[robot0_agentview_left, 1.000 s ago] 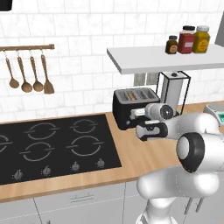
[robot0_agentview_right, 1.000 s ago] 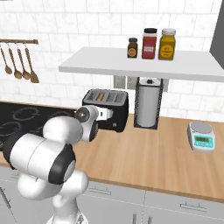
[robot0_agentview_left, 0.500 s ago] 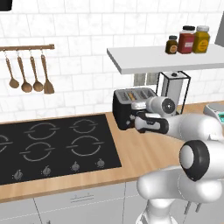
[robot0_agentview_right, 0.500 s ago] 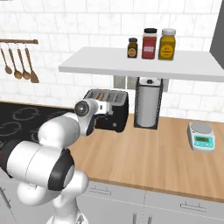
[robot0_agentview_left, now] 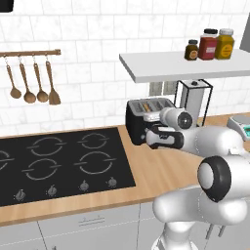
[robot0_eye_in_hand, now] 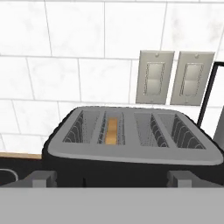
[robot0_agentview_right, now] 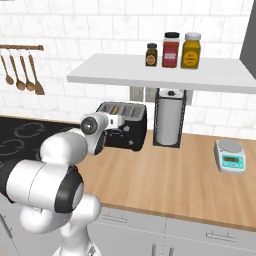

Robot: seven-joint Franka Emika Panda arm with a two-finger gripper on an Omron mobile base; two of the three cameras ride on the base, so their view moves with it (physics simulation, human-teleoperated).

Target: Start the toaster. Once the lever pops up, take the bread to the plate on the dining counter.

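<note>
**A:** Where's the bread [robot0_eye_in_hand: 112, 130] right now?

**B:** Down in one of the slots of the toaster [robot0_eye_in_hand: 131, 144], second from the left in the hand view, with only its tan top edge showing between the wire guides. The toaster stands at the back of the wooden tabletop [robot0_agentview_right: 165, 180], against the tiled wall, between the black cooktop [robot0_agentview_left: 58, 163] and the paper towel holder [robot0_agentview_right: 170, 117].

**A:** And the tool?

**B:** The tool [robot0_eye_in_hand: 111, 179] hangs just in front of the toaster, spread wide and holding nothing; its two dark tips rise at the bottom of the hand view, either side of the toaster's front.

**A:** How will the slice handle?

**B:** I'd judge it light, thin and fairly stiff, but crumbly, so squeeze gently. Grip the upper edge across its flat faces once it stands proud of the slot. The wire guides leave little room beside it.

**A:** Anything about the room?

**B:** A white shelf [robot0_agentview_right: 160, 75] with three jars [robot0_agentview_right: 171, 49] overhangs the toaster, so lifting straight up looks cramped. A small kitchen scale [robot0_agentview_right: 230, 156] sits well to the right, wooden utensils [robot0_agentview_left: 30, 80] hang from a rail on the left, and two wall switches [robot0_eye_in_hand: 173, 78] are mounted behind the toaster.
</note>
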